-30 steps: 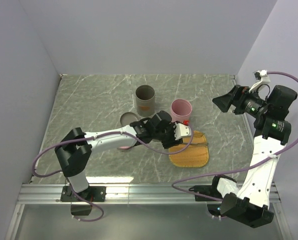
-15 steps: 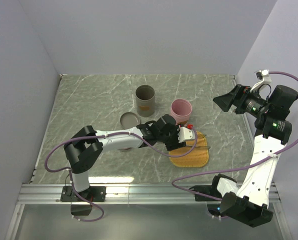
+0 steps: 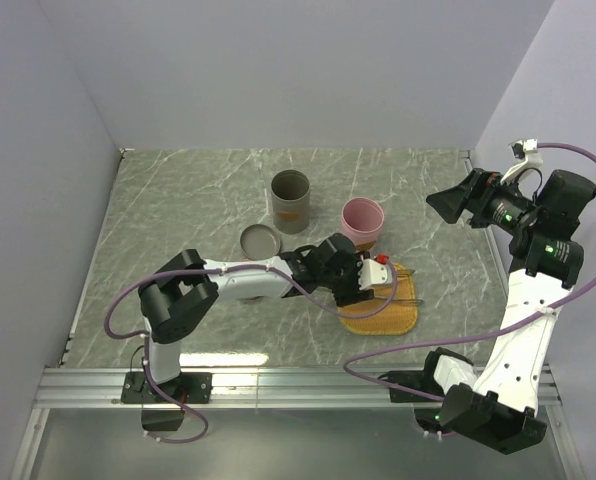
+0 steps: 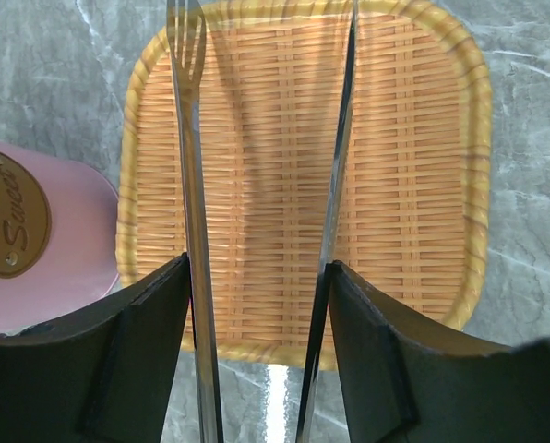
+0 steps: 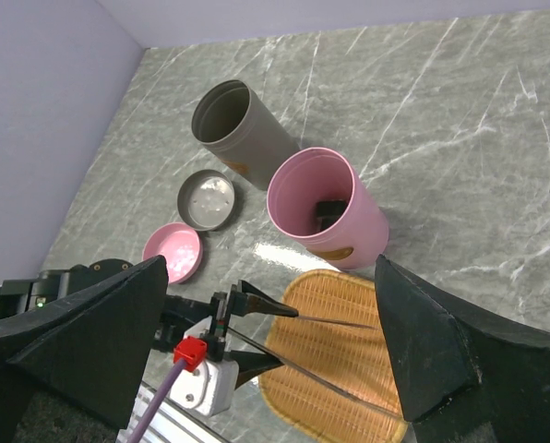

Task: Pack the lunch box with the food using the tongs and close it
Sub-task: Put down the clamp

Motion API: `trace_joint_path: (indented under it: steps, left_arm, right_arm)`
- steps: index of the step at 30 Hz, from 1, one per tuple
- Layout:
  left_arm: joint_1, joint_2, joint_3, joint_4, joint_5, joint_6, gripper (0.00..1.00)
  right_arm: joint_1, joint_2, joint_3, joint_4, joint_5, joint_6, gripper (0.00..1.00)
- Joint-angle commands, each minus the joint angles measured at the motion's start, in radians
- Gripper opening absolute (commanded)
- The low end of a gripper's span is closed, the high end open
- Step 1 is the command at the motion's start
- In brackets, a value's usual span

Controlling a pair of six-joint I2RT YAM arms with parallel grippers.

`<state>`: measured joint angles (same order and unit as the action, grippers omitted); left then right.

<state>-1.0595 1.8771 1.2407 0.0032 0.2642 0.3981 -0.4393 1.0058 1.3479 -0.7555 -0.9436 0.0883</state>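
Note:
My left gripper [image 4: 257, 277] is partly open around the tongs [image 4: 194, 185]. Both silver arms rest against the inner faces of my fingers and stand well apart. The tong tips reach out over the bare orange woven tray [image 4: 413, 138]. From above, the left gripper [image 3: 376, 280] sits at the tray's left edge, just in front of the pink lunch box [image 3: 362, 218]. In the right wrist view a dark piece of food [image 5: 328, 212] lies inside the pink lunch box [image 5: 326, 208]. My right gripper [image 5: 270, 268] hangs high at the right, open and holding nothing.
A grey cylinder container [image 3: 290, 198] stands open behind and left of the pink one. A grey lid [image 5: 206, 198] and a pink lid [image 5: 172, 252] lie flat on the marble table [image 3: 178, 200], behind and beneath my left arm. Walls close in the back and both sides.
My left arm has stretched further right, carrying the tongs out over the tray. The tong arms stand a little wider apart. The right arm has not moved.

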Motion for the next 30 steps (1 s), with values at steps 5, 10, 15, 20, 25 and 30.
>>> trace_joint_path:
  steps: [5,10,15,20,25,30]
  left_arm:
    - [-0.023,0.022,0.006,0.047,0.017,0.018,0.67]
    - [-0.03,0.036,0.005,0.035,0.015,0.018,0.67]
    - [-0.034,0.057,0.013,0.024,-0.008,0.019,0.68]
    - [-0.039,0.067,0.023,0.017,-0.049,0.016,0.73]
    - [-0.042,0.062,0.039,0.004,-0.052,0.015,0.84]
    - [-0.043,0.05,0.072,-0.032,-0.045,0.013,0.97]
  right_arm:
    - [-0.009,-0.001,0.028,0.019,-0.003,-0.009,1.0]
    - [-0.007,-0.001,0.019,0.027,-0.003,-0.007,1.0]
    - [-0.009,-0.009,0.01,0.035,0.003,-0.009,1.0]
    - [-0.009,-0.007,0.011,0.027,0.009,-0.018,1.0]
    - [-0.009,-0.009,0.0,0.041,0.008,-0.01,1.0]
    - [-0.009,-0.004,0.007,0.036,0.005,-0.015,1.0]
